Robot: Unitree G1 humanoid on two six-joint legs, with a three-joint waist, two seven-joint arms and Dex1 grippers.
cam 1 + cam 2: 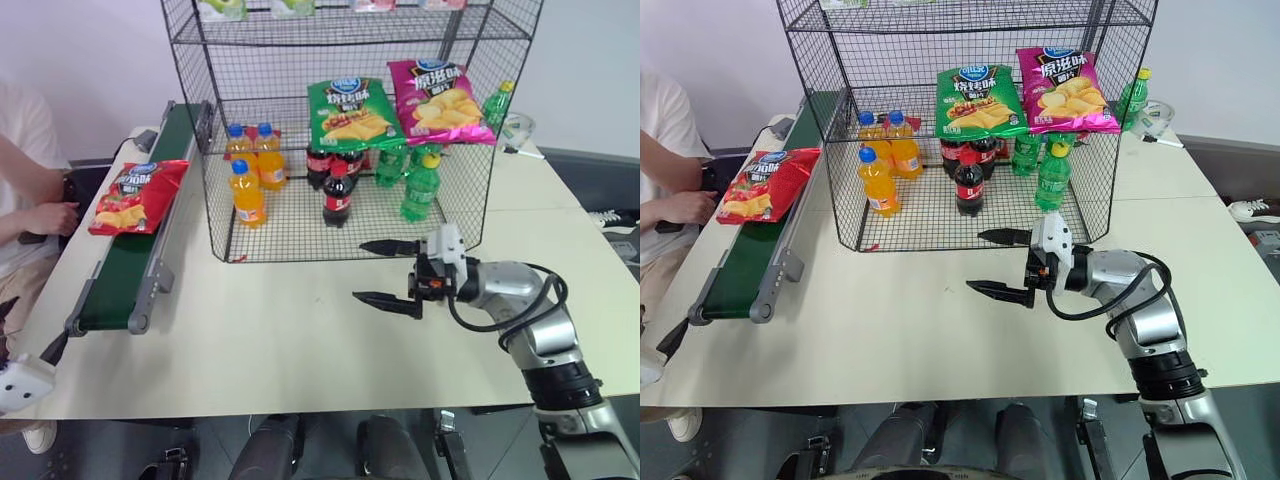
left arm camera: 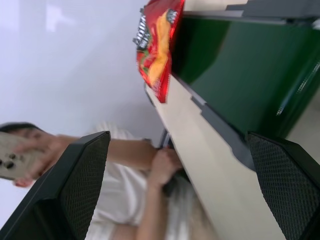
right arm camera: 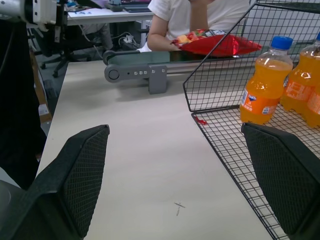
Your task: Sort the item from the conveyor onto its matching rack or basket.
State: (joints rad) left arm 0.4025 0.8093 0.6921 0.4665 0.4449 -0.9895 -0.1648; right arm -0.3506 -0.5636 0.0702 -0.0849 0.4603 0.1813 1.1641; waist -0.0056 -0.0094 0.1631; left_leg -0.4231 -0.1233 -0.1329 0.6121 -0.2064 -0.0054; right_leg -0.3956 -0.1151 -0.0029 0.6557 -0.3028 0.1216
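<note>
We see the red chip bag point(image 1: 137, 196) lying flat on the dark-green conveyor point(image 1: 128, 272) (blue logo at its far end), at nine o'clock from the black wire rack point(image 1: 350, 130).

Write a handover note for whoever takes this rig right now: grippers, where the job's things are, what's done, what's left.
Left gripper: open, empty, near the conveyor's near end.
Right gripper: open, empty, over the table in front of the rack.
Red chip bag: lying on the conveyor, overhanging its outer edge, untouched.
Rack's chip tier holds a green bag and a pink bag.
Done: nothing yet.
Left: pick up the red bag and place it on the rack with the other chips.
</note>
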